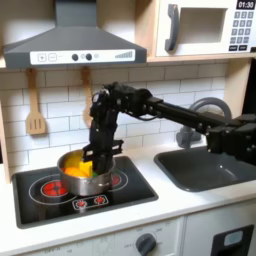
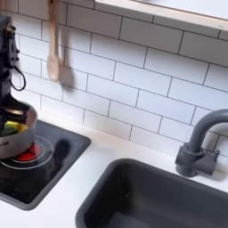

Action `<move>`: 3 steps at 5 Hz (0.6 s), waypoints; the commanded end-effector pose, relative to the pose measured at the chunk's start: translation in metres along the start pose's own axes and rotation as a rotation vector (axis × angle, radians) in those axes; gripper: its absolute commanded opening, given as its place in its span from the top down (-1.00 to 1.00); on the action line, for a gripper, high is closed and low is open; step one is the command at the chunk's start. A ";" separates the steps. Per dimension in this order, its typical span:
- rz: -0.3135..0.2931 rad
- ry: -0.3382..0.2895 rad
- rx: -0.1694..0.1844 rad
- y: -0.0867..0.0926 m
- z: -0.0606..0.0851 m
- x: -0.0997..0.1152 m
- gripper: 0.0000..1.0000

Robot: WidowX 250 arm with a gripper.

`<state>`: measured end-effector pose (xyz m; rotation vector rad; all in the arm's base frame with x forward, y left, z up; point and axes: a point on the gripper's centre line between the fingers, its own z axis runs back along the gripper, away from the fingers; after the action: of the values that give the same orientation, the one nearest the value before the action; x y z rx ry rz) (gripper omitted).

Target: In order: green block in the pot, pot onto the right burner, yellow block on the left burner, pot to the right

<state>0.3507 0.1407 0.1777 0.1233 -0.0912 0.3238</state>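
1. I see the tabletop (image 1: 190,205) carrying a black stove (image 1: 130,195) with two red burners, and a dark sink (image 1: 205,170) on the first exterior view's right.
2. My arm (image 1: 170,108) reaches in from the first exterior view's right and bends down over the pot.
3. The pot (image 1: 72,165) sits between the burners, overlapping the right one in the first exterior view. In the second exterior view it is at the left edge (image 2: 20,132), on a burner ring. I judge it stiff, smooth and slippery, light enough to drag; the rim is the place to grip.
4. The end effector (image 1: 97,152) hangs down into the pot; I cannot tell whether it is clenched or released.
5. Inside the pot, something yellow-orange (image 1: 85,170) fills the first exterior view, and green and yellow patches show in the second exterior view; I cannot separate the blocks. Small hard cubes, I judge, best pinched across flat sides.
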 end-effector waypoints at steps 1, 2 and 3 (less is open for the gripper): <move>-0.046 0.015 -0.015 -0.010 0.004 -0.017 1.00; -0.076 0.024 -0.022 -0.018 0.005 -0.027 1.00; -0.090 0.034 -0.034 -0.021 0.007 -0.037 1.00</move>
<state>0.3230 0.1052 0.1778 0.0833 -0.0531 0.2239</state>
